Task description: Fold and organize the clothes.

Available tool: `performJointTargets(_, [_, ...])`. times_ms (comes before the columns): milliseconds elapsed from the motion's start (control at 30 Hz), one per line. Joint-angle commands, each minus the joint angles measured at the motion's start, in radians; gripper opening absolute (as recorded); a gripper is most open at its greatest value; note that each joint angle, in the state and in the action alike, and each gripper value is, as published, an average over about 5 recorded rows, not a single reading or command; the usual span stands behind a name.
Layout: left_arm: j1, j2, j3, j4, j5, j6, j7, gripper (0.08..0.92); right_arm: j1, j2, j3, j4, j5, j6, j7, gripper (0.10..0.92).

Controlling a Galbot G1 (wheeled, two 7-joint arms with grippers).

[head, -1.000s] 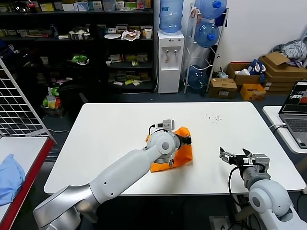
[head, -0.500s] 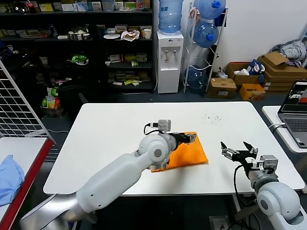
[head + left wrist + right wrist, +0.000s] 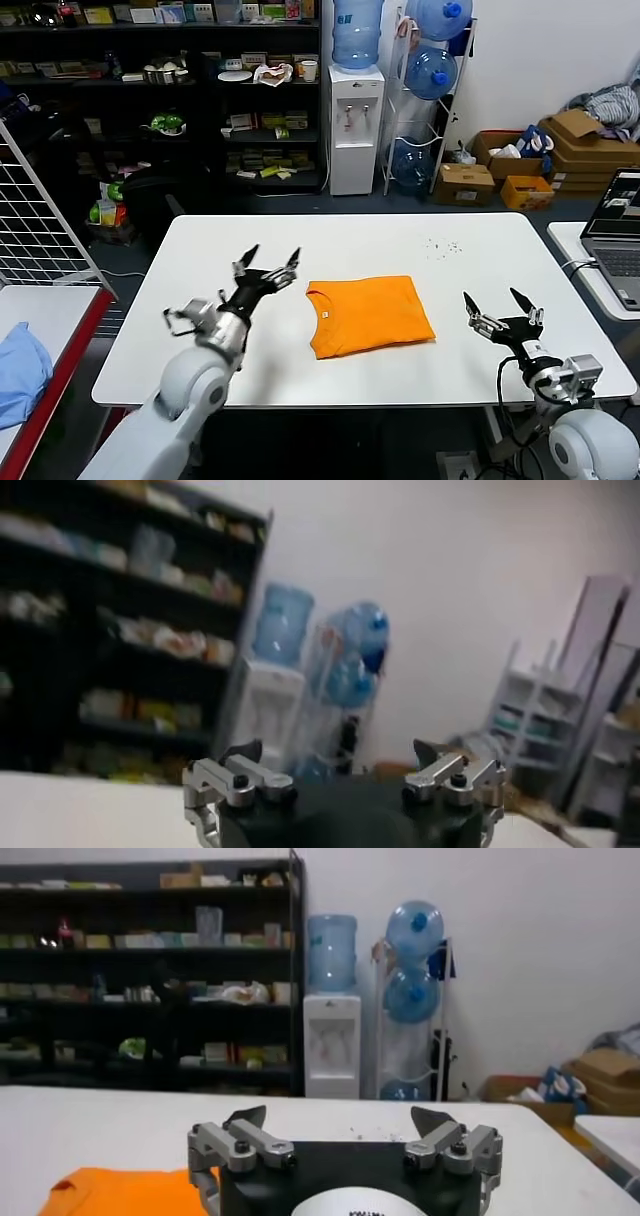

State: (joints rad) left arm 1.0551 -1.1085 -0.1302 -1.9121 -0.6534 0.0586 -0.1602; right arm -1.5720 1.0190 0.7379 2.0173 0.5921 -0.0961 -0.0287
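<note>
The orange T-shirt [image 3: 368, 315] lies folded into a flat rectangle in the middle of the white table [image 3: 250, 250], round neck toward the left. Its corner also shows in the right wrist view as the orange T-shirt [image 3: 120, 1191]. My left gripper [image 3: 268, 267] hovers open to the left of the shirt, apart from it, nothing between its fingers; in its own wrist view the left gripper [image 3: 340, 750] points at the room beyond the table. My right gripper [image 3: 498, 301] stands open to the right of the shirt, near the table's right front, the same right gripper [image 3: 340, 1116] being empty.
A light blue cloth [image 3: 20, 372] lies on a side table at the far left beside a wire rack [image 3: 40, 230]. A laptop [image 3: 618, 235] sits on another table at the right. Shelves [image 3: 160, 90], a water dispenser [image 3: 355, 120] and boxes [image 3: 540, 160] stand behind.
My left gripper let go of the shirt, opened, and pulled back to the left. The shirt went from a bunched fold under the gripper to lying flat. The right gripper rose slightly.
</note>
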Motion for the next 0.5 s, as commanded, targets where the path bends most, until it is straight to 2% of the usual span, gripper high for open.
performJointTargets(33, [0.574, -0.199, -0.439, -0.188, 0.546, -0.386, 0.281, 0.919, -0.082, 0.103, 0.029, -0.026, -0.129, 0.284, -0.151, 0.921])
performJointTargets(133, [0.607, -0.273, -0.456, -0.209, 0.6, -0.391, 0.296, 0.921, -0.093, 0.131, 0.044, -0.036, -0.15, 0.306, -0.163, 0.921])
performJointTargets(267, [0.641, -0.338, -0.478, -0.205, 0.652, -0.419, 0.306, 0.921, -0.101, 0.174, 0.06, -0.069, -0.174, 0.333, -0.17, 0.921])
performJointTargets(500, [0.677, -0.378, -0.468, -0.194, 0.724, -0.467, 0.308, 0.921, -0.111, 0.236, 0.061, -0.052, -0.221, 0.35, -0.166, 0.921])
